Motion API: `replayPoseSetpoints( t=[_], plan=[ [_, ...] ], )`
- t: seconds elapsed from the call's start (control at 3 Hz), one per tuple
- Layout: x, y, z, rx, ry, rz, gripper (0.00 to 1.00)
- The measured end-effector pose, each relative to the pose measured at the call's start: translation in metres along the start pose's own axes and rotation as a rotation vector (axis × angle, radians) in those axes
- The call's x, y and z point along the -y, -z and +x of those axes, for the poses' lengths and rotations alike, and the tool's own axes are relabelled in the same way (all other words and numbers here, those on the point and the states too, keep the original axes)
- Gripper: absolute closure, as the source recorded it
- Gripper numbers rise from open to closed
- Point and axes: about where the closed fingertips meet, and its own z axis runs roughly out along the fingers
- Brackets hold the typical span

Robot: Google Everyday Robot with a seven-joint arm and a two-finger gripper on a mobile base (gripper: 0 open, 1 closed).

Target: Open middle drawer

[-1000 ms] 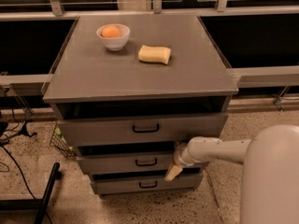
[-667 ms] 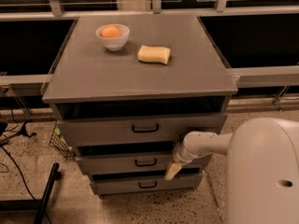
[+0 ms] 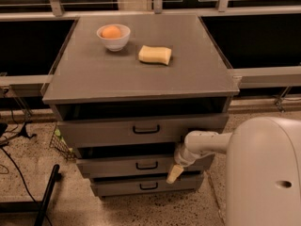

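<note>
Reaching stage, by the look of it. Gripper (image 3: 175, 173) low and right of centre, against the middle drawer (image 3: 108, 166) in the lower centre, just right of its handle (image 3: 146, 165). Cannot tell whether open or closed. Next, probably: shifting left onto that small black bar, then pulling straight out. Flat matte grey fronts; smooth, rounded pale arm (image 3: 207, 141); speckled floor (image 3: 141, 211).

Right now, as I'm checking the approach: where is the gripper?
In the camera view, the gripper sits at the right end of the front of the middle drawer, right of its black handle, above the bottom drawer.
</note>
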Motion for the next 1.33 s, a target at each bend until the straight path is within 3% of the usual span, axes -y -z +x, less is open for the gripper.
replayPoseSetpoints(
  t=[0.67, 1.33],
  plan=[
    [-0.03, 0.018, 0.026, -0.103, -0.085, -0.111, 0.0],
    [-0.061, 0.055, 0.046, -0.146, -0.124, -0.161, 0.0]
  ],
)
